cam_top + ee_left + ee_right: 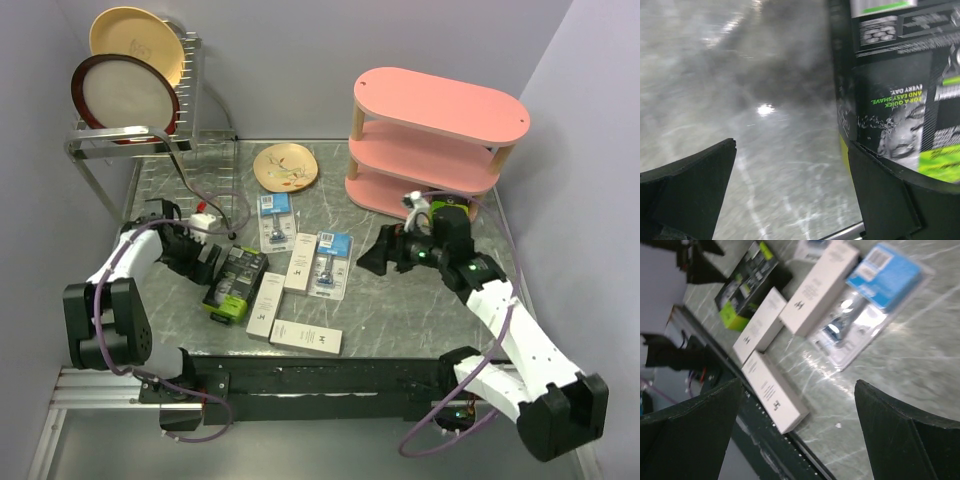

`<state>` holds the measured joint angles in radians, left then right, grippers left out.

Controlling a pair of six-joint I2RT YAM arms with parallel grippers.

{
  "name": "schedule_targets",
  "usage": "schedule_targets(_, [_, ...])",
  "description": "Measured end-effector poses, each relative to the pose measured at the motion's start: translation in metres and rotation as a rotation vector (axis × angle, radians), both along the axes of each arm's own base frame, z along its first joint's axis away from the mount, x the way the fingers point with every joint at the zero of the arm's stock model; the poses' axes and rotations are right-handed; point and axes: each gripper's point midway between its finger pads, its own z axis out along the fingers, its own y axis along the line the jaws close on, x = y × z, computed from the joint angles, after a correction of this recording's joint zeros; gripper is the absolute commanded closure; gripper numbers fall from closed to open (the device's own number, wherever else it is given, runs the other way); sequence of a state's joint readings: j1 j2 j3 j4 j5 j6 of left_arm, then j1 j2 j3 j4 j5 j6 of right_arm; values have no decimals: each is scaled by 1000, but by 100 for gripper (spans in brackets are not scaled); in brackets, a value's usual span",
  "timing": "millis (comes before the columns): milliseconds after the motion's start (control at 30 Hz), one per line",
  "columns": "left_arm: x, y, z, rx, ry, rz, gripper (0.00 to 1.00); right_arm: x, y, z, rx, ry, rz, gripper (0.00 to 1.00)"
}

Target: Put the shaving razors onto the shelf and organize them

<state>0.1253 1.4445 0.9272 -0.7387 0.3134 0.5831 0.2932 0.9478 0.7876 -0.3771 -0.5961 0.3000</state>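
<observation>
Grey marbled table (420,320), lilac walls (300,60) close round, and your razors (274,215) all lie on it but one, which is on the shelf (430,140) already. Left gripper (205,262) is wide open and low, with the black-green box (235,283) by its right finger, not between the jaws — lining up a grab, I'd say. Right gripper (375,258) is spread and empty too, facing the blister card (330,265) and white boxes (300,262) just ahead — shelf behind it.
</observation>
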Motion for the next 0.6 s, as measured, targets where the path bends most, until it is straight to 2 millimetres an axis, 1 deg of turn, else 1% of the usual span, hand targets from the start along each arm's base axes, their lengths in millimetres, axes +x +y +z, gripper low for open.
schedule_targets(67, [-7,-10,-6,-19,26,-30,1,-5,16,-2,6,14,54,0])
schedule_targets(167, [-12,-23,-11,-46,48,-77,2,-8,33,-5,26,37,97,0])
schedule_targets(267, [-13,-27,-12,-59,61,-75,4,-11,50,-10,43,75,130,0])
schedule_targets(333, [-14,-28,-9,-66,84,-49,4,-19,70,-12,53,90,188,2])
schedule_targets(400, [-8,-28,2,-73,95,-8,4,-30,93,-11,65,105,251,11])
schedule_targets(433, [-3,-28,10,-77,85,12,4,-35,107,-8,76,105,287,14])
schedule_targets(467, [3,-28,20,-80,68,28,3,-40,121,-4,87,110,320,20])
schedule_targets(533, [17,-29,40,-93,24,70,3,-43,147,2,106,108,370,28])
schedule_targets(600, [24,-32,62,-119,-15,112,3,-45,175,6,129,109,424,32])
